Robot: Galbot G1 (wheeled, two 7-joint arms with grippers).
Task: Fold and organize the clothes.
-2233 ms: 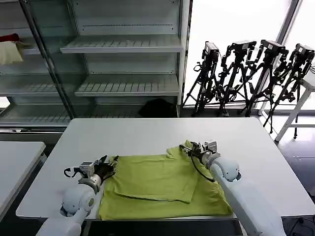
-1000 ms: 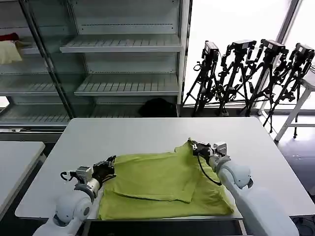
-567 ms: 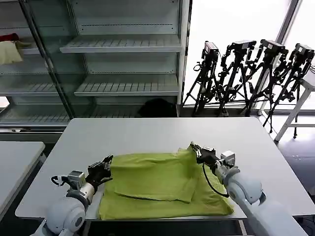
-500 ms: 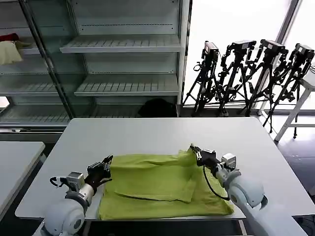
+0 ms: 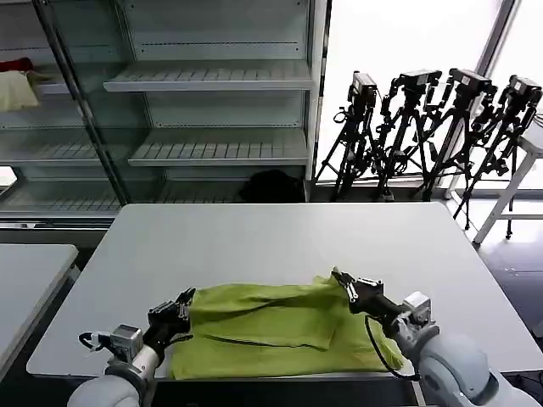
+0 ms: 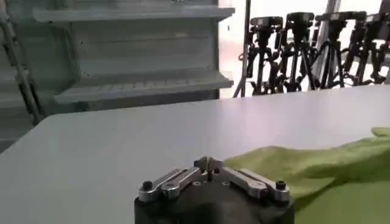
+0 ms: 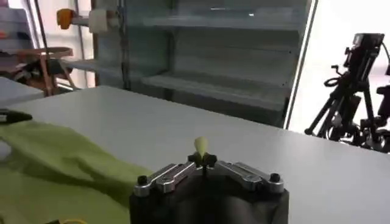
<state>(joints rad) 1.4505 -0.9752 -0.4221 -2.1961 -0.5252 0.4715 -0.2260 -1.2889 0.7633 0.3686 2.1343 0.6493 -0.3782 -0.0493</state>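
- Near the front edge of the white table (image 5: pixel 254 233), the lime-green T-shirt (image 5: pixel 271 326) is spread, partly folded.
- Its far left corner is pinched by the left gripper (image 5: pixel 177 307), its far right corner by the right gripper (image 5: pixel 344 284); a tuft is nipped between closed tips.
- Thin, limp fabric is judged light and best taken by corners.

The lime-green T-shirt (image 5: pixel 280 326) lies folded on the white table (image 5: pixel 254 237), near its front edge — a wide, low band of soft thin fabric with an upper layer doubled over a lower one. Its two far corners are raised off the surface, the right one drawn into a small peak. The cloth between them sags in shallow wrinkles — plain green, no print showing.
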